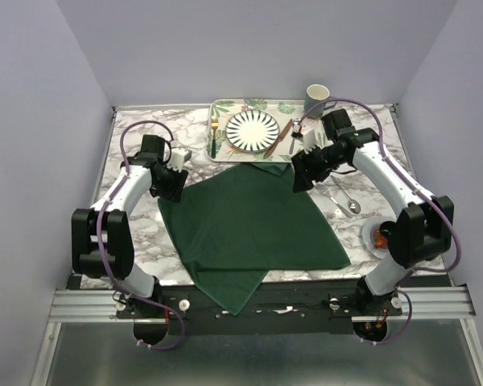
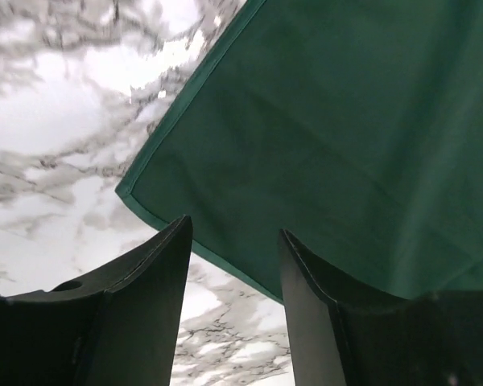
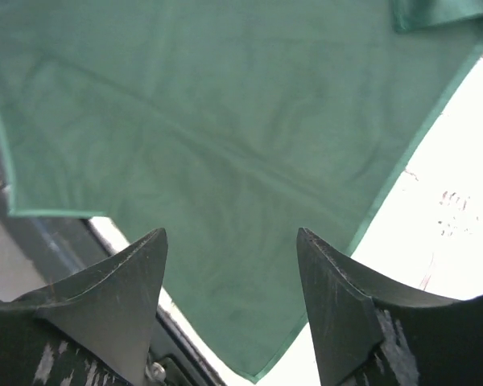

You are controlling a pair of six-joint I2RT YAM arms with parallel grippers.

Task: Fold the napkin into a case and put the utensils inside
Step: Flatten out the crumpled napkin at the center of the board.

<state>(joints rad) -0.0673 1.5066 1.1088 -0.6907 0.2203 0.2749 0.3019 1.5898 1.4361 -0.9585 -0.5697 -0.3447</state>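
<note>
Dark green cloth covers most of the middle of the marble tabletop: the napkin lies flat as a single layer, turned like a diamond, with its near corner hanging over the front edge. No fold is in it yet, so I judge the case has not been started.

My left claw hangs just above the napkin's left corner, jaws apart with nothing between them; the hem runs right under the gap. My right claw is likewise spread and empty over the far right part of the cloth, close to the leaf-patterned tray. I am placed at two opposite sides because that is where a two-handed fold has to be gripped, each claw taking one edge so the cloth lifts evenly instead of bunching.

The right wrist view shows a small turned-over flap at one corner; I cannot tell whether that corner rests on the tray's lip or just short of it.

The utensils wait off the cloth: the gold fork left of the striped plate on the tray, the copper-brown knife to its right, and the silver spoon on the tabletop beside the napkin's right edge. Kept there, they leave the cloth free for folding.
</note>
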